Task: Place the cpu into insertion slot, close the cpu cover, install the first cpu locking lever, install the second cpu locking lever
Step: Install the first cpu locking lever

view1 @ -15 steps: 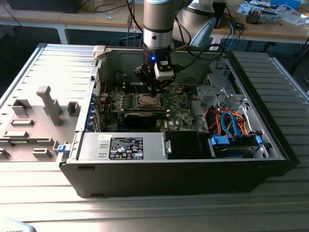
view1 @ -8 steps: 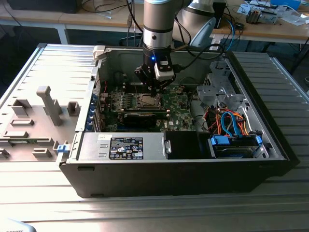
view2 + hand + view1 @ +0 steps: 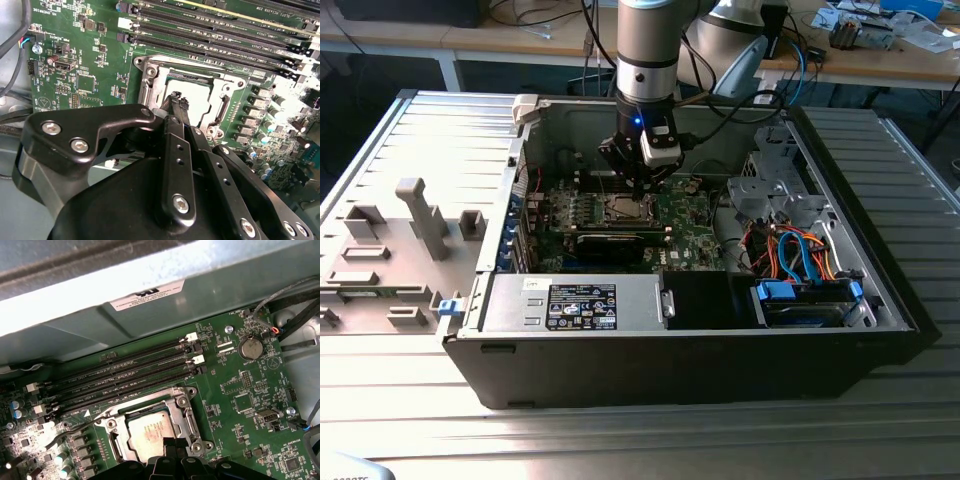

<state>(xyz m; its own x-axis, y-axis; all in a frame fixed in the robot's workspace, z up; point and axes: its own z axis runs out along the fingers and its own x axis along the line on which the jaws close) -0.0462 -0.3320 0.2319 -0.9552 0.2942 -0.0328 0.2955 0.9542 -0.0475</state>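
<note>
We see long memory slots [image 3: 125,372] beside the insertion slot [image 3: 623,207] on the green circuit board [image 3: 215,425]. The gripper [image 3: 179,101] hangs just above the slot, its 2 fingers pinched together on nothing. The cpu [image 3: 149,432] sits in the slot, its silver-grey face showing through the window of the flat-lying cpu cover [image 3: 151,82].

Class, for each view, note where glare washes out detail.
Exterior view: light glares off the ribbed table in front of the case. Second wrist view: the board burns white past the cpu cover. First wrist view: the case wall shines pale, and glare spots sit among the capacitors.
</note>
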